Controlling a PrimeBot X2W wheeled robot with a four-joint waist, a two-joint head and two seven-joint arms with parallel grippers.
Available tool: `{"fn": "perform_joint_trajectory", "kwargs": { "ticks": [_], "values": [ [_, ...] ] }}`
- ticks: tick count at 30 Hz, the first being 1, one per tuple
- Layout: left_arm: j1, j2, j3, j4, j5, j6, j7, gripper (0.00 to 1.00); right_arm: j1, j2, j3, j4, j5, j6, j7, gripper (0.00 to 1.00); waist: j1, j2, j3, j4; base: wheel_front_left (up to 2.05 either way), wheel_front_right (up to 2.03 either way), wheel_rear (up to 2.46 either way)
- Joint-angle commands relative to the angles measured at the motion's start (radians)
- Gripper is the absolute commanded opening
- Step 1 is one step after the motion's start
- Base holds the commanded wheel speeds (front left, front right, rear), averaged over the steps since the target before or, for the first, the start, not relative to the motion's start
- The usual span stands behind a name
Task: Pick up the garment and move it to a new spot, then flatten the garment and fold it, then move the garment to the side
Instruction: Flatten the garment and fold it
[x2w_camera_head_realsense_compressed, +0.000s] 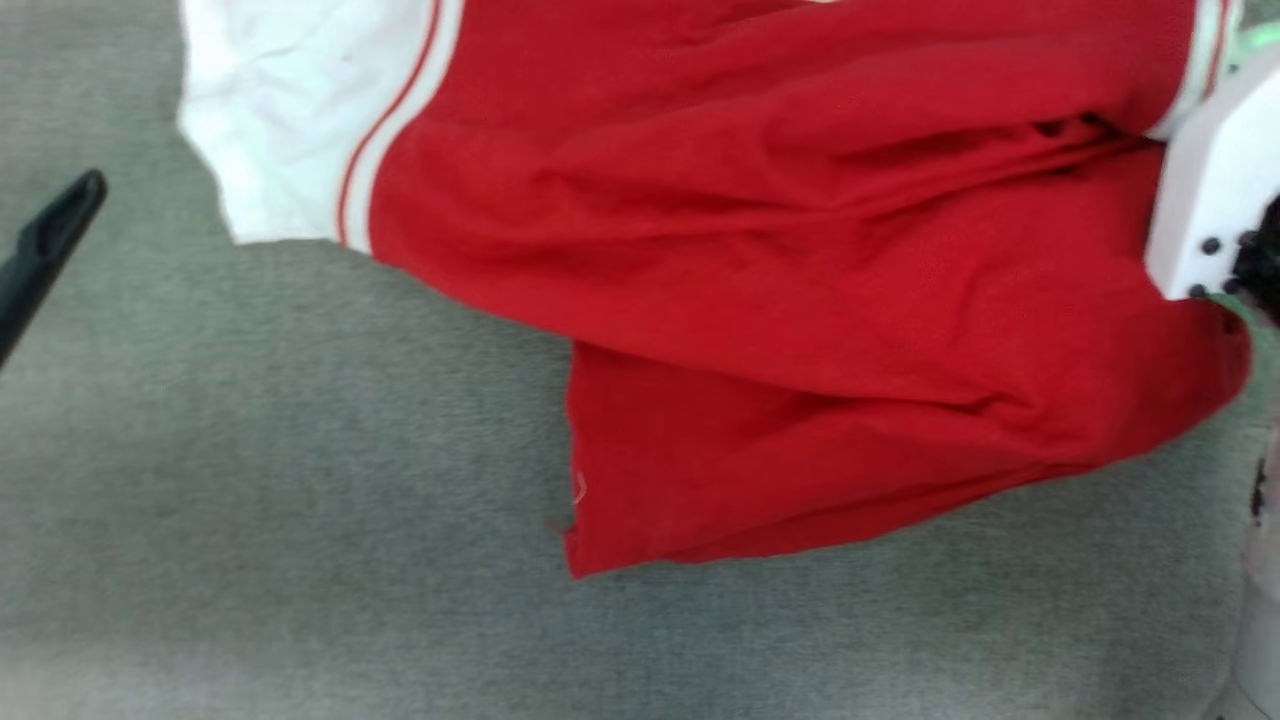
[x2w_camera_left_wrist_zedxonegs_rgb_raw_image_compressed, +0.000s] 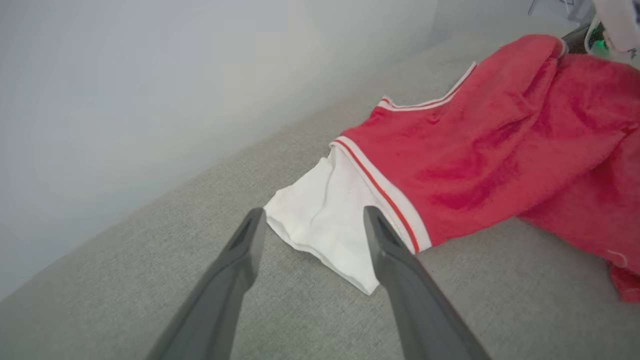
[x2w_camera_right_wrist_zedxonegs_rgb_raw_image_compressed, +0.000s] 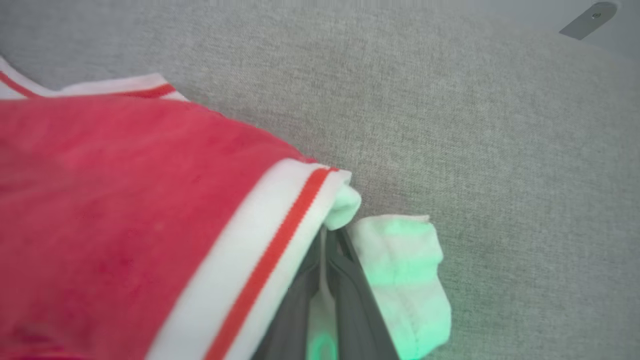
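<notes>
a grey woven surface (x2w_camera_head_realsense_compressed: 300, 500) ran under everything, with a pale wall (x2w_camera_left_wrist_zedxonegs_rgb_raw_image_compressed: 125, 75) rising behind it in the upper left of the left wrist view. the garment (x2w_camera_head_realsense_compressed: 800, 250) lay rumpled across the upper half of the head view, with one white sleeve (x2w_camera_head_realsense_compressed: 290, 110) at the upper left and a hem corner (x2w_camera_head_realsense_compressed: 590, 540) reaching toward the centre. the right gripper (x2w_camera_right_wrist_zedxonegs_rgb_raw_image_compressed: 330, 250) had its jaws pressed together on the edge of the other sleeve, low in the middle of the right wrist view. the left gripper (x2w_camera_left_wrist_zedxonegs_rgb_raw_image_compressed: 314, 215) had its jaws spread wide and held nothing. it sat near the upper-left sleeve and looked apart from it in the head view.

the pinch looked thin, only a fold of cuff. a sharp pull would likely slip it free. lifting by that one sleeve would likely let the body twist and bunch. open grey surface stretched across the lower half and left of the head view, so room for a new spot looked ample there. the wall closed off the far side.
</notes>
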Motion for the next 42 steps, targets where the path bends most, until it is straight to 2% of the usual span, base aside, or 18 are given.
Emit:
{"fn": "perform_joint_trajectory", "kwargs": {
  "ticks": [1,7,14,16,19,25,30,33,35,36,37,38,39,42],
  "values": [
    [-0.049,0.016,-0.053,-0.008,-0.012,0.002,0.040,1.00,-0.019,0.011,0.015,0.005,0.011,-0.001,-0.001,0.00,0.0000,0.0000,0.026,-0.053,0.00,0.00,0.00],
    [-0.348,0.038,-0.232,-0.014,-0.074,0.002,0.285,1.00,-0.060,0.032,0.057,0.029,0.026,-0.001,-0.007,0.00,0.0000,0.0000,0.066,-0.108,0.00,0.00,0.00],
    [-0.752,-0.089,-0.451,0.110,-0.038,0.002,0.498,1.00,-0.078,0.046,0.085,0.047,0.033,-0.001,-0.020,0.00,0.0000,0.0000,0.108,-0.146,0.00,0.00,0.00],
    [-0.848,-0.127,-0.534,0.166,-0.038,0.002,0.532,1.00,-0.080,0.049,0.090,0.055,0.033,-0.001,-0.024,0.00,0.0000,0.0000,0.114,-0.151,0.00,0.00,0.00],
    [-0.969,-0.153,-0.659,0.237,-0.038,0.002,0.570,1.00,-0.081,0.050,0.095,0.069,0.030,-0.001,-0.028,0.00,0.0000,0.0000,0.117,-0.154,0.00,0.00,0.00],
    [-1.129,-0.163,-0.879,0.298,-0.143,0.002,0.644,1.00,-0.080,0.052,0.105,0.092,0.036,-0.001,-0.041,0.00,0.0000,0.0000,0.107,-0.152,0.00,0.00,0.00],
    [-1.192,-0.168,-0.967,0.262,-0.225,0.001,0.684,1.00,-0.082,0.054,0.106,0.097,0.039,-0.001,-0.049,0.00,0.0000,0.0000,0.108,-0.148,0.00,0.00,0.00],
    [-1.207,-0.166,-0.980,0.239,-0.268,0.001,0.722,0.75,-0.089,0.054,0.109,0.096,0.038,-0.001,-0.051,0.00,0.0000,0.0000,0.113,-0.148,0.00,0.00,0.00],
    [-1.215,-0.161,-0.983,0.232,-0.256,0.001,0.739,0.47,-0.097,0.055,0.116,0.096,0.042,-0.001,-0.057,0.00,0.0000,0.0000,0.116,-0.149,0.00,0.00,0.00],
    [-1.215,-0.161,-0.983,0.232,-0.256,0.001,0.739,0.47,-0.097,0.055,0.116,0.096,0.042,-0.001,-0.057,0.00,0.0000,0.0000,0.116,-0.149,0.00,0.00,0.00],
    [-1.215,-0.159,-0.984,0.234,-0.251,0.001,0.741,0.37,-0.100,0.056,0.120,0.097,0.043,-0.001,-0.060,0.00,0.0000,0.0000,0.117,-0.150,0.00,0.00,0.00],
    [-1.213,-0.158,-0.985,0.235,-0.248,0.001,0.742,0.22,-0.104,0.056,0.123,0.099,0.044,-0.001,-0.061,0.00,0.0000,0.0000,0.117,-0.151,0.00,0.00,0.00],
    [-1.207,-0.159,-0.985,0.236,-0.250,0.001,0.744,0.00,-0.107,0.056,0.127,0.100,0.045,-0.001,-0.063,0.00,0.0000,0.0000,0.117,-0.151,0.00,0.00,0.00],
    [-1.198,-0.157,-0.987,0.241,-0.273,0.001,0.740,0.00,-0.123,0.057,0.134,0.096,0.044,-0.001,-0.080,0.00,0.0000,0.0000,0.116,-0.154,0.00,0.00,0.00]
  ]
}}
